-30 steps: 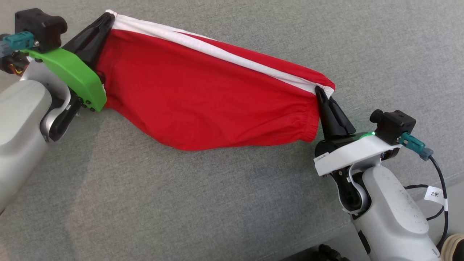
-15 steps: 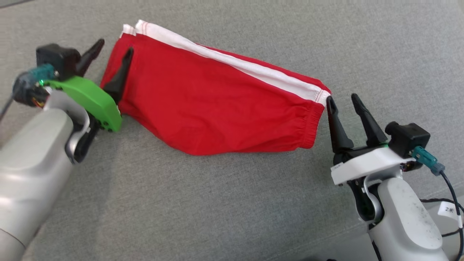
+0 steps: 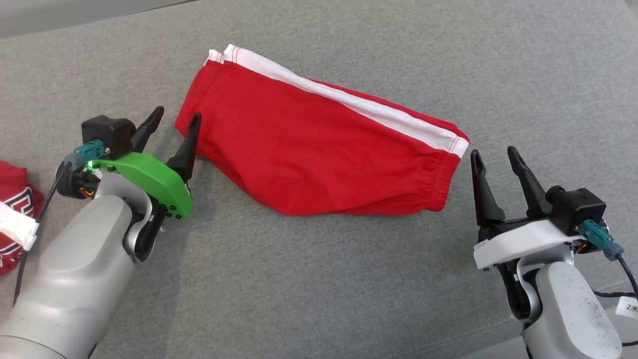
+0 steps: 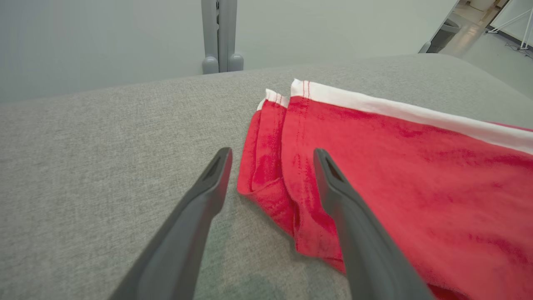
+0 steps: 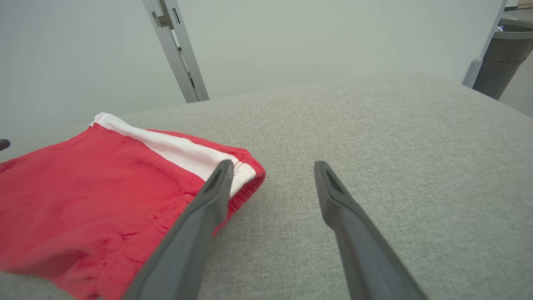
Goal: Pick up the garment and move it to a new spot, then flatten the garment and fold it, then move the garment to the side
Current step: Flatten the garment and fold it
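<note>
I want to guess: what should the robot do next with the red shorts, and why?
Probably move the left gripper onto the hem end of the red shorts for another fold: they lie flat, and it and the right gripper stand open, empty.

Left hand point(image 3: 178, 112), right hand point(image 3: 493, 151) agape

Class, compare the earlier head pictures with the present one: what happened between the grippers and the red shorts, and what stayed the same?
Both let go. The left gripper and right gripper each pinched one end of the red shorts, stretched between them; now their jaws stand open beside those ends. Unchanged: the shorts stay folded lengthwise on the grey cushion, white stripe along the far edge.
</note>
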